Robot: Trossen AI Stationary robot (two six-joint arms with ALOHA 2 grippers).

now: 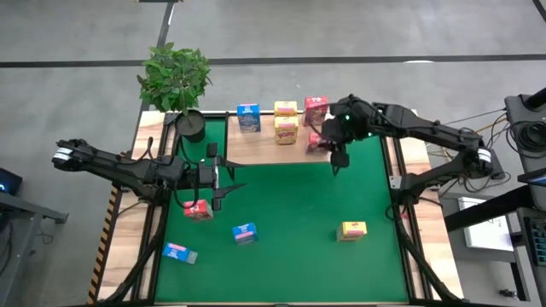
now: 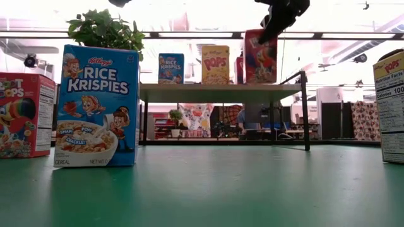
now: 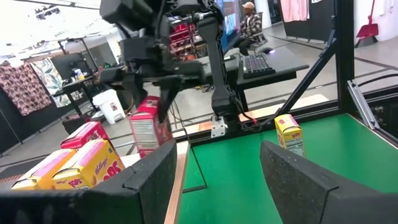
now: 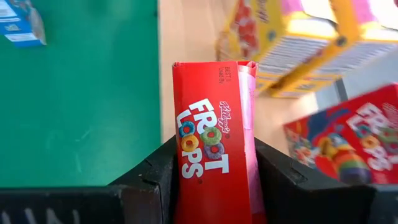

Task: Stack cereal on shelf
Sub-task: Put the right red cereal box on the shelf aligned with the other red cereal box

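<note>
Green mat (image 1: 290, 213) over pale wooden table, smooth and matte; grey floor around; cluttered room beyond, washed out by backlight at table height.

Hidden or unclear:
- Print on the far boxes too small to read from above.
- Red box at the mat's left edge (image 1: 198, 209) partly covered by the left arm.
- Right-hand box at table height cut off by the frame.

Materials and shapes:
- Shelf (image 1: 264, 147): flat light-wood board on thin black legs, along the table's far edge.
- On it, upright: blue Rice Krispies box (image 1: 248, 117), two yellow Pops boxes (image 1: 286, 121), red Froot Loops box (image 1: 316, 109).
- On the mat: two blue boxes (image 1: 244, 233), one yellow (image 1: 353, 229) near the right edge; printed cardboard.
- Leafy potted plant (image 1: 177, 81) at the far left corner.

Arms:
- Right gripper (image 1: 320, 141) reaching over the shelf's right end, clamped on a red Froot Loops box (image 4: 214, 168), fingers flat against both broad faces.
- Left gripper (image 1: 215, 179) extended level above the mat's left side, fingers (image 3: 152, 177) half open, nothing between them.
</note>
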